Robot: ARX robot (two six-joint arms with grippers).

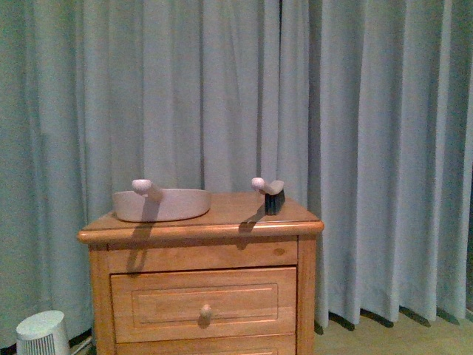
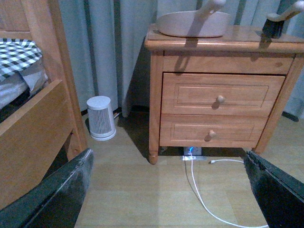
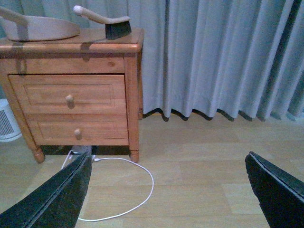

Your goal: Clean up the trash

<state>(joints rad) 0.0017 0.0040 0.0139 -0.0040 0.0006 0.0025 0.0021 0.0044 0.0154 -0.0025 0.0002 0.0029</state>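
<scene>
No trash wad shows in any view. A beige dustpan [image 1: 161, 203] and a small brush with dark bristles [image 1: 270, 195] lie on top of a wooden nightstand [image 1: 199, 222]. They also show in the left wrist view, dustpan [image 2: 192, 23] and brush [image 2: 276, 23], and in the right wrist view, dustpan [image 3: 38, 27] and brush [image 3: 111, 24]. My left gripper [image 2: 168, 190] is open and empty above the wood floor in front of the nightstand. My right gripper [image 3: 166, 190] is open and empty above the floor to the nightstand's right. Neither arm shows in the front view.
A white cable [image 3: 142, 190] loops on the floor from a power strip [image 2: 191, 155] under the nightstand. A small white heater [image 2: 100, 118] stands left of it, beside a wooden bed frame [image 2: 42, 123]. Grey-blue curtains [image 1: 369, 148] hang behind.
</scene>
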